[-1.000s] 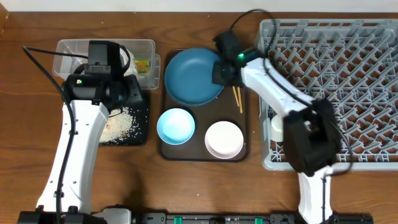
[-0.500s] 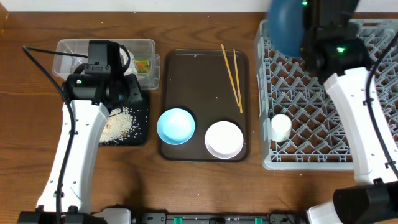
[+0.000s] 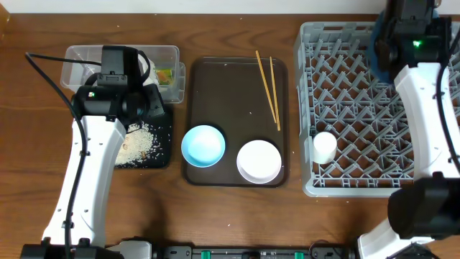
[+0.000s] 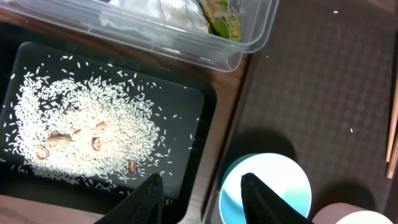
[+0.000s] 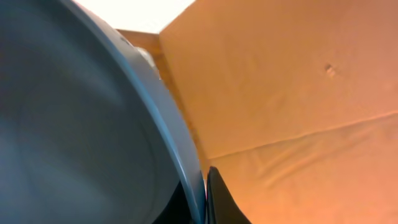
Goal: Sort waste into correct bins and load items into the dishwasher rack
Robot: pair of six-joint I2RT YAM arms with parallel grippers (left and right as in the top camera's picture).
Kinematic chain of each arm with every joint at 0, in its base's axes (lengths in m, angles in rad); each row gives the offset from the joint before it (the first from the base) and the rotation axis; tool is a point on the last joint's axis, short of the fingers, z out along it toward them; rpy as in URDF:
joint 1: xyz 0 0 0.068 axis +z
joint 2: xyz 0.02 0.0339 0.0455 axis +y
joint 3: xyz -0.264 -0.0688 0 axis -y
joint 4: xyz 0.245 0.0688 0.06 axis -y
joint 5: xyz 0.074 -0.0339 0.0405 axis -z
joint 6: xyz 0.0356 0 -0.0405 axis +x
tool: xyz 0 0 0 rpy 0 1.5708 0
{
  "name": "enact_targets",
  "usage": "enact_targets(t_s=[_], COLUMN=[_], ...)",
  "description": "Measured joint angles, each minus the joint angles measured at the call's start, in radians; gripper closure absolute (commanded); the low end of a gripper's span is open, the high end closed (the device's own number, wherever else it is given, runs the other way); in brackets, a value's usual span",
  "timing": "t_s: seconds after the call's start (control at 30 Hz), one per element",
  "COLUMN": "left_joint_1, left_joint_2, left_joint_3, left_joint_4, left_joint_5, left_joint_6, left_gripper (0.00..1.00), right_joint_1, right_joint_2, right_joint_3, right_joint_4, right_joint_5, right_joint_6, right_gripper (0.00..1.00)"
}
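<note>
Blue plate between right tool fingers

Rice: you're seeing it lying across the black tray.
Tub: it's holding tissue and wrapper.
Gripper: it's hanging spread, empty, beside the bowl.

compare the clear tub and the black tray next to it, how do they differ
The clear tub is see-through; the black tray is opaque. The clear tub has taller walls; the black tray is shallow. The clear tub holds a tissue and a wrapper; the black tray holds rice scraps. Both are rectangular.
</note>
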Motion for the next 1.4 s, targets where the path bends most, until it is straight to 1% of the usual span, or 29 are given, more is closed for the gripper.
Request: enact_targets(t_s=[0.23,0.43,0.63,0.77,0.9,0.93,0.97,1.07,1.1,1.13,1.2,1.33,1.4], left_joint_1=[0.0,0.0,0.0,0.0,0.0,0.0,0.0,0.0,0.0,0.0,0.0,0.0,0.0], left_joint_2=[0.0,0.0,0.0,0.0,0.0,0.0,0.0,0.001,0.001,0.001,0.001,0.001,0.001], left_joint_3=[0.0,0.0,0.0,0.0,0.0,0.0,0.0,0.0,0.0,0.0,0.0,0.0,0.0], left_joint_4=[0.0,0.0,0.0,0.0,0.0,0.0,0.0,0.001,0.003,0.004,0.004,0.006,0.006], left_joint_5=[0.0,0.0,0.0,0.0,0.0,0.0,0.0,0.0,0.0,0.0,0.0,0.0,0.0], left_joint_6=[0.0,0.0,0.0,0.0,0.0,0.0,0.0,0.0,0.0,0.0,0.0,0.0,0.0], left_gripper=[0.57,0.57,0.57,0.56,0.57,0.56,0.57,0.57,0.56,0.57,0.57,0.57,0.56], right_joint_1=[-0.032,-0.058,-0.064,-0.064,-0.064,-0.062,-0.061,-0.061,-0.061,-0.061,-0.061,-0.055,-0.051], right_joint_2=[0.108,0.187,0.225,0.242,0.254,0.254,0.254,0.254,0.255,0.256,0.258,0.258,0.258], right_joint_3=[-0.002,-0.003,-0.003,-0.003,-0.002,0.001,0.003,0.006,0.005,0.004,0.004,0.003,0.003], right_joint_4=[0.293,0.442,0.455,0.44,0.387,0.376,0.364,0.316,0.301,0.294,0.288,0.296,0.304], right_joint_5=[0.111,0.135,0.14,0.14,0.145,0.145,0.146,0.148,0.144,0.142,0.14,0.14,0.139], right_joint_6=[-0.283,-0.458,-0.54,-0.558,-0.562,-0.558,-0.552,-0.535,-0.528,-0.523,-0.516,-0.508,-0.508], right_gripper=[0.99,0.99,0.99,0.99,0.98,0.96,0.9,0.55,0.46,0.41,0.33,0.26,0.25])
